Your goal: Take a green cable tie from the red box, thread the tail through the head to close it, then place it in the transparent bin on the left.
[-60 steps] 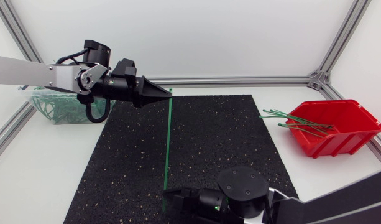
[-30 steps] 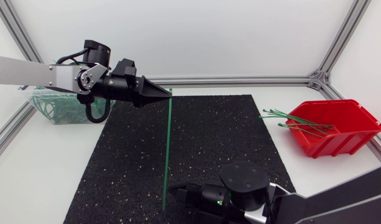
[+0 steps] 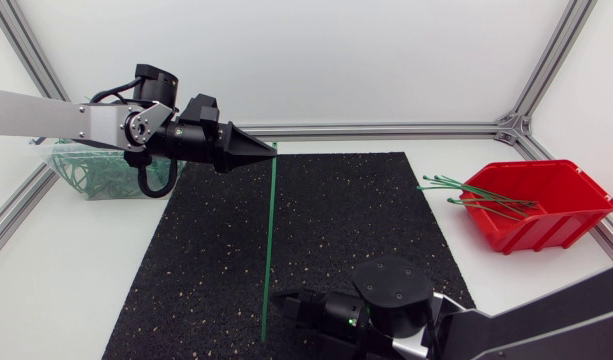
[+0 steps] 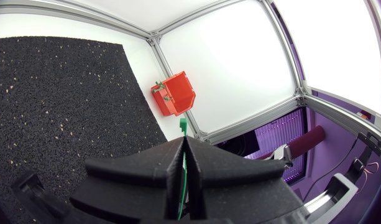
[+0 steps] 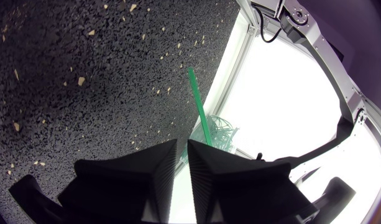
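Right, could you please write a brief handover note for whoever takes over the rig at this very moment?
Left gripper: shut on one end of the green cable tie, which is stretched straight over the black mat.
Right gripper: at the tie's other end; whether it grips is unclear.
Red box: at the right, with spare ties in it. Transparent bin: at the left.
Done: one tie is out of the box.
Left to do: thread the tail through the head, then place it in the bin.
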Robot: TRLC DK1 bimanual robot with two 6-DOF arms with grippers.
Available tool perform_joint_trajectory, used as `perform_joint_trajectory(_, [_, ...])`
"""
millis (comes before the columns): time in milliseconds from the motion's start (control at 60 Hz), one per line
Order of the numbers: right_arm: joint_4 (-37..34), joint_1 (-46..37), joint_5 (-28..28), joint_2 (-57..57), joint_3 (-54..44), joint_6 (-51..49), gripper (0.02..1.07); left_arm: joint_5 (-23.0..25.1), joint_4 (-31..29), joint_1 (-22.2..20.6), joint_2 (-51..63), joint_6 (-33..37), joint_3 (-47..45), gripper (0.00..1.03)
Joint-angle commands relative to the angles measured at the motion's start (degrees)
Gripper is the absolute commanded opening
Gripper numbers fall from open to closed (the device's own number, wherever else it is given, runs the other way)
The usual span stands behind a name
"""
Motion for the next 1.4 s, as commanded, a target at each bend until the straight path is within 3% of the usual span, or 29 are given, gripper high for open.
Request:
perform_joint_trajectory(0, [-0.1, -0.9, 0.5, -1.3, 1.0, -0.2, 0.33, 1.2, 0.3, -0.1, 0.2, -1.5, 0.6, 0.04])
perform_joint_trajectory(450, [-0.7, -2.0, -0.3, -4.2, 3.4, -0.7, 0.34, 1.2, 0.3, 0.1, 1.2, -2.3, 1.6, 0.04])
perform_joint_trajectory(783, [-1.9, -9.3, -2.7, -3.3, 6.8, -0.9, 0.34, 1.2, 0.3, -0.1, 1.3, -2.6, 2.1, 0.04])
perform_joint_trajectory(1383, [-2.3, -11.1, -3.4, -3.7, 9.3, -1.6, 0.34, 1.2, 0.3, 1.4, 2.5, -2.4, 2.7, 0.04])
